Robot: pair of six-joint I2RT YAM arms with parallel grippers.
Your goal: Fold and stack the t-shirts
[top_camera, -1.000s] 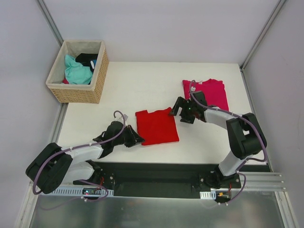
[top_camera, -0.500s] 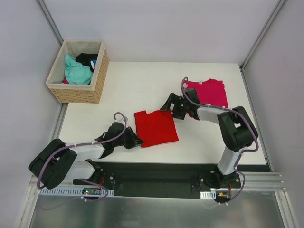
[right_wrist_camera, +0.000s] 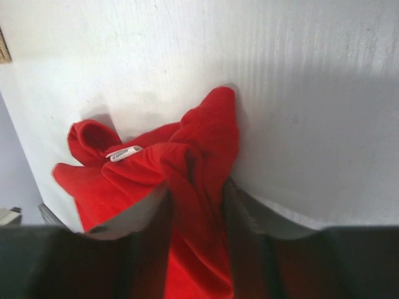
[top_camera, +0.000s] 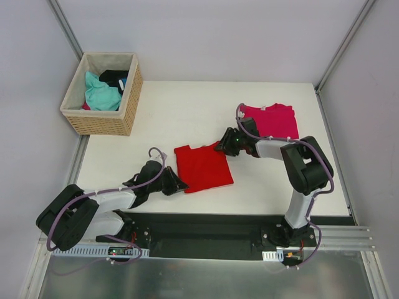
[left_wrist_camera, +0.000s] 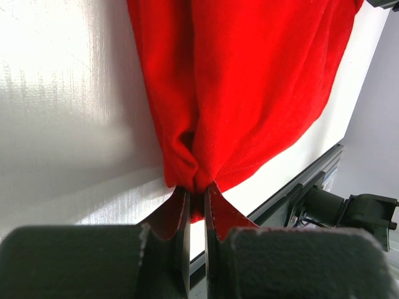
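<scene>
Finding: the red t-shirt [top_camera: 203,166] lies folded on the table [top_camera: 187,106], near the middle, held at two opposite corners. The magenta-pink t-shirt [top_camera: 272,120] lies folded flat toward the far right, apart from it.

Left gripper [left_wrist_camera: 198,190]: jaws pressed almost together on a thin pinch of the near-left corner, with the cloth puckered just above the fingertips.

Right gripper [right_wrist_camera: 194,187]: jaws part-way in on a thick bunch at the far-right corner. Cloth fills the gap and presses both fingers. The white neck label [right_wrist_camera: 123,152] sits just beside the bunch.

Risks, in my judgement:
- The left pinch is slight, so a pull from the other arm could draw the corner out.
- The right bunch may not take in every layer. On lifting, a loose layer would drop and open the fold.
- Uneven lifting along the diagonal would skew the square.
- The right arm lies close to the pink shirt, so a carry across could drag it askew before stacking.
</scene>
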